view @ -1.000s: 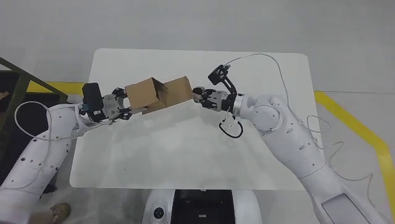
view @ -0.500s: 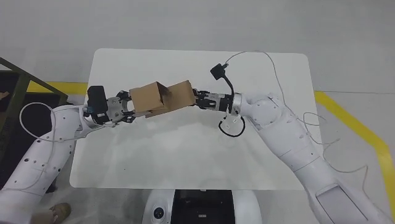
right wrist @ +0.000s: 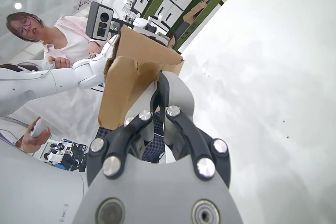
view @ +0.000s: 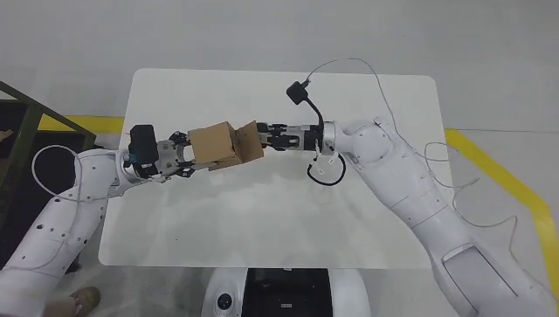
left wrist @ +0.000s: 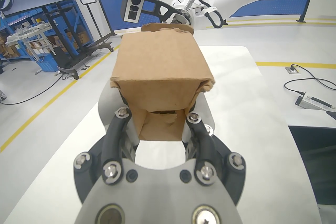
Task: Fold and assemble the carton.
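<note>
Left tool (left wrist: 158, 117) gripping carton (left wrist: 157, 59), creased brown cardboard

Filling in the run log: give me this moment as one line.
left gripper: shut on carton | right gripper: shut, at carton's end flap | carton: held over table, end flap partly folded

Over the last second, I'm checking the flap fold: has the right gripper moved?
Yes. In the top view the right gripper has shifted toward the robot's left, away from the right edge of the table, pressing in a flap of the carton.
</note>
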